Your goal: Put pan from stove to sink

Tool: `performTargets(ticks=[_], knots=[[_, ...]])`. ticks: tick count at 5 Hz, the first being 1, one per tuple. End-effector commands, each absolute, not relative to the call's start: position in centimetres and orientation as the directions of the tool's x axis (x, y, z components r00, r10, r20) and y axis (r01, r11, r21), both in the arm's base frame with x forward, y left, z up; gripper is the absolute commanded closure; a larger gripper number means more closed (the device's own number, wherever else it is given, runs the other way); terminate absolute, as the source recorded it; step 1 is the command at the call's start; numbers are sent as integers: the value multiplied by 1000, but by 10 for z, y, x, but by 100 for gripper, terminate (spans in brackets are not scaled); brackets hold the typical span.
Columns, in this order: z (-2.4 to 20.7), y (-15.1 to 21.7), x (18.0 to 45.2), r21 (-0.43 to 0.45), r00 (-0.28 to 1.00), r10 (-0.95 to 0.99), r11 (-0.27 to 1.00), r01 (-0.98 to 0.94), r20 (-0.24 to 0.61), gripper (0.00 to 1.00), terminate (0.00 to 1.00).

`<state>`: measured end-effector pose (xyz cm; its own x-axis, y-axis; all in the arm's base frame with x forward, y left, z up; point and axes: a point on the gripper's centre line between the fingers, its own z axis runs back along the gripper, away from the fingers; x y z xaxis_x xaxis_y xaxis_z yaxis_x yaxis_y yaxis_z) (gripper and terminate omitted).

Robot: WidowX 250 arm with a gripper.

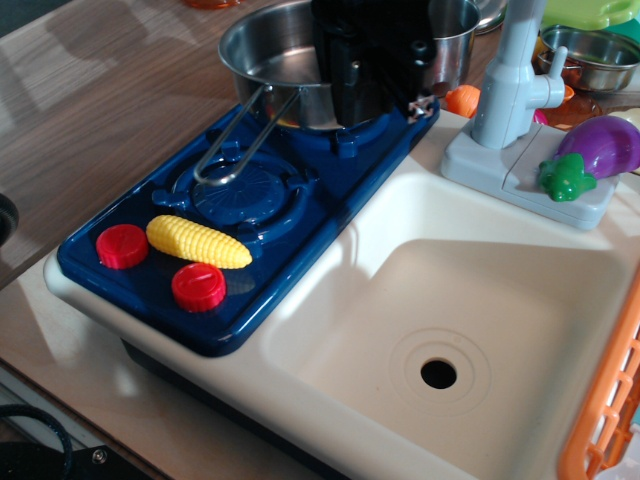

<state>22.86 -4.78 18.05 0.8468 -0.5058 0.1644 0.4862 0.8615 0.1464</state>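
Pan (275,60): shiny steel, over the far burner of the dark blue stove (250,240), wire handle angled toward the near burner. Sink (470,340): cream basin, drain visible.

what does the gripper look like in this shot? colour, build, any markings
The gripper is black, blocky, hard-edged plastic with a glossy finish. A small bright metal fitting shows at its lower right corner. No cables, labels or printed markings are visible. The fingertips are hard to make out against the dark body.
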Motion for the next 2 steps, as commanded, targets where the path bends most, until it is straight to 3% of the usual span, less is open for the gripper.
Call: performTargets(ticks=[1, 2], knots=[[199, -93, 217, 144, 881, -428, 903, 406, 202, 100, 0], [193, -122, 215, 115, 889, -395, 919, 378, 231, 100, 0]])
